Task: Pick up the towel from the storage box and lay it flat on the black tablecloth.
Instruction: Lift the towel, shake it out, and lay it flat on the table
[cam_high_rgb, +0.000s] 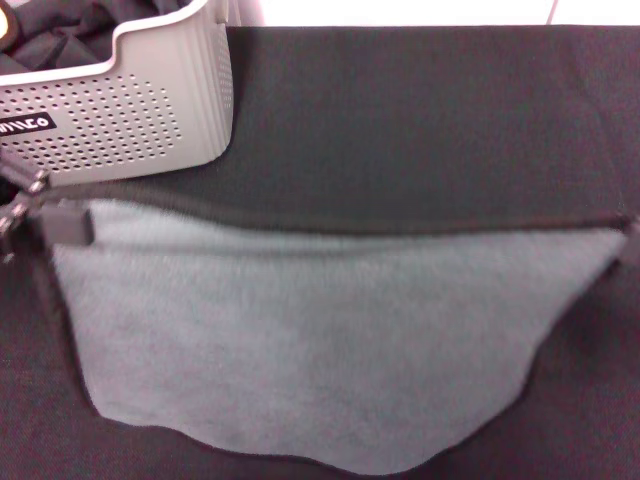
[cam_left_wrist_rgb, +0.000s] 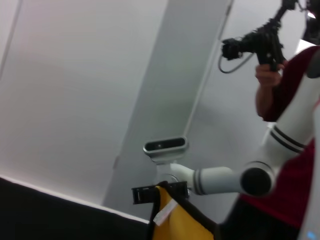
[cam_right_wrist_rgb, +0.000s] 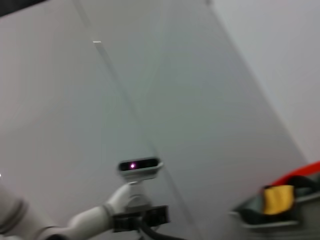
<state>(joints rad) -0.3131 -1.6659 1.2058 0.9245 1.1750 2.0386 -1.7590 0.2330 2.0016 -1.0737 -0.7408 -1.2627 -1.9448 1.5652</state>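
- Grey-green and fuzzy, the towel (cam_high_rgb: 320, 340) fills the near half of the head view, hanging spread like a sheet with its black-stitched upper edge pulled taut from one side of the view to the other and its lower edge falling in loose waves.
- At the towel's upper corner on the robot's left, the left hand (cam_high_rgb: 62, 222) is closed on the towel; a dark finger (cam_high_rgb: 68, 222) sits pinched over the corner, with metal parts of the hand just beside it at the frame edge.
- At the opposite corner, the right hand (cam_high_rgb: 634, 232) barely enters at the frame edge where the taut hem ends; I cannot tell whether it is open or closed.
- Behind and under the towel lies the black tablecloth (cam_high_rgb: 420, 110), covering the worktop across the far half of the view.
- On the tablecloth at the far left stands the storage box (cam_high_rgb: 150, 110), light grey with dotted sides and a small black label (cam_high_rgb: 25, 125); dark fabric (cam_high_rgb: 60, 40) lies inside it. The towel is outside the box, just in front of it.
- Left wrist view: a pale wall (cam_left_wrist_rgb: 90, 90), a white robot arm (cam_left_wrist_rgb: 235, 177), and a person in a dark red top (cam_left_wrist_rgb: 290, 130) holding up a camera rig (cam_left_wrist_rgb: 255, 45).
- Right wrist view: a pale wall (cam_right_wrist_rgb: 200, 100) and a small camera unit (cam_right_wrist_rgb: 140, 167) on a white arm.
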